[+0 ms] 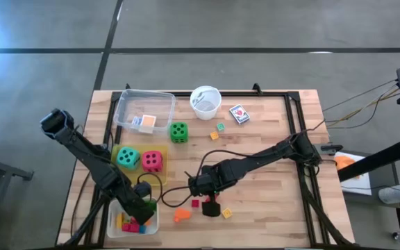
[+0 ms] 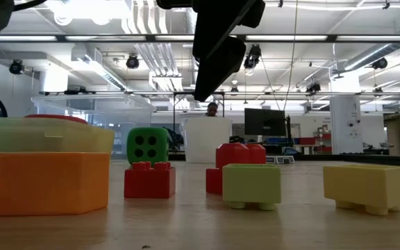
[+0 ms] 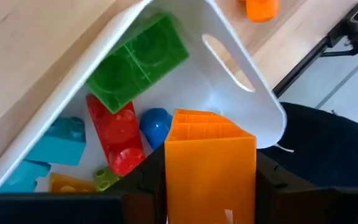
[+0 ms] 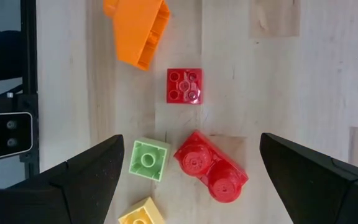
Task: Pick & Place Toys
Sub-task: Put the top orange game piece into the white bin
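The left gripper (image 3: 210, 205) is holding an orange block (image 3: 210, 168) between its fingers over the white tray (image 3: 241, 81), needing release well inside the rim, while the right gripper (image 4: 188, 174) is hovering, fingers spread, above a red block (image 4: 211, 167).

Bright, even overhead light; ceiling lamp glare (image 2: 82, 8); soft blur on nearest blocks (image 2: 44, 182).

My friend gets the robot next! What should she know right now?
Left gripper: shut on an orange block, over the white tray.
Right gripper: open, above a red double block.
Done: green, red, teal and blue pieces already lie in the white tray.
Left: drop the orange block in; the red double block, a small red block, a light green block, a second orange block and a yellow one wait on the table.
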Available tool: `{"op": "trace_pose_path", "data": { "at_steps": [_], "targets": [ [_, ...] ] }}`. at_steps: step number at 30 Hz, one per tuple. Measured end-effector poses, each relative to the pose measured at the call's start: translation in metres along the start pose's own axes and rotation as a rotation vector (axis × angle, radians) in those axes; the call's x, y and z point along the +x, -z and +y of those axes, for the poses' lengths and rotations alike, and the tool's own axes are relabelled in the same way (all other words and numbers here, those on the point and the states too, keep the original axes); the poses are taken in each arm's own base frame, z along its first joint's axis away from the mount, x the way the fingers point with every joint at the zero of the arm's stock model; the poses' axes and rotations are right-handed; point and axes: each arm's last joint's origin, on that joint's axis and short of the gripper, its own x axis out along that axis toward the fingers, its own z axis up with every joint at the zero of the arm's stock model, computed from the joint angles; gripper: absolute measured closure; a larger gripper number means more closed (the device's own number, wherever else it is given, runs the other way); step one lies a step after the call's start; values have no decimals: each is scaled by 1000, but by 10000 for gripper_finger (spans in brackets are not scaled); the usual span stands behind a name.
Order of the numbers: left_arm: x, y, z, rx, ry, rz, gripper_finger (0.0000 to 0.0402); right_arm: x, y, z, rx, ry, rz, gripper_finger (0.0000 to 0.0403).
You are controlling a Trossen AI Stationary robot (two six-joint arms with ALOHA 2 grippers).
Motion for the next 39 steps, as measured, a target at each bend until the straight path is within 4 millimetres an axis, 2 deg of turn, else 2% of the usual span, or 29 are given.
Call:
{"op": "trace_pose_path", "data": {
  "at_steps": [4,14,22,35,39],
  "targets": [
    [3,-1,-1,-4,4,-1,278,0,0,0,-2,0,0,33],
    [27,-7,-7,-14,-24,-9,278,0,0,0,-3,0,-1,33],
    [31,-9,-6,-6,-36,-13,278,0,0,0,-2,0,-2,33],
    [31,-9,-6,36,-36,-13,229,0,0,0,1,0,-2,33],
    [31,-9,-6,33,-36,-13,201,0,0,0,1,0,-2,33]
  ]
}}
